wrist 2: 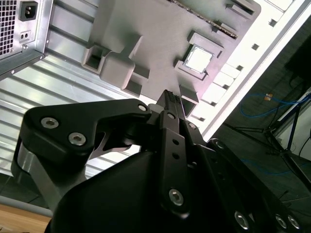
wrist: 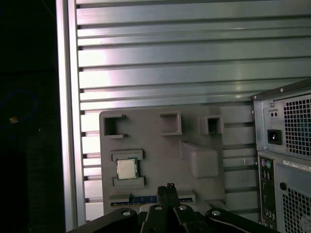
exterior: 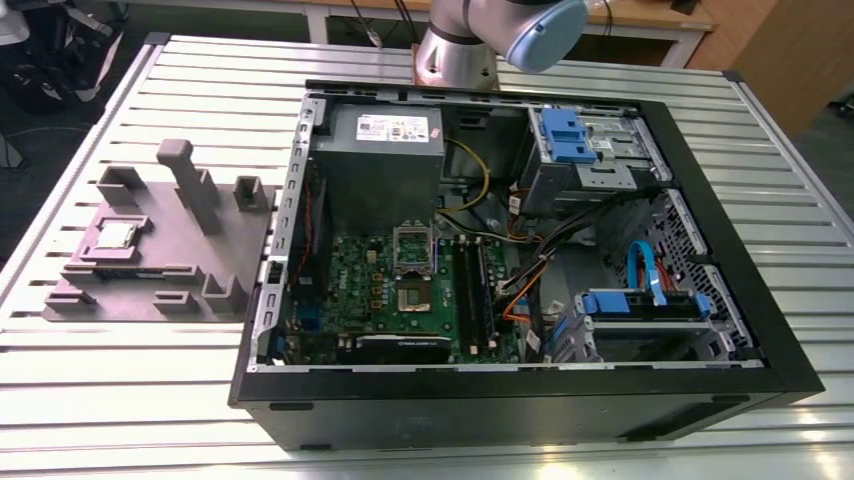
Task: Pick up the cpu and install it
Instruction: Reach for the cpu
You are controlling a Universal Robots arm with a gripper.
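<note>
1. In both wrist views the gripper (wrist: 168, 187) hangs above a grey fixture (wrist: 160, 145). Its two black fingers are pressed together, with nothing between them.
2. The cpu (wrist: 127, 169), a small silver-topped square, lies flat in a shallow pocket of the fixture between two raised lips. It is clear of the gripper and untouched.
3. In the exterior view the fixture sits on a slatted metal table (exterior: 134, 400), just beside an open computer case (exterior: 534, 400), on the exterior view's left. The cpu rests near the fixture's outer edge, away from the case.
4. The case lies on its side with a green motherboard (exterior: 387, 290) exposed inside. The arm (exterior: 481, 40) rises behind the case.
</note>
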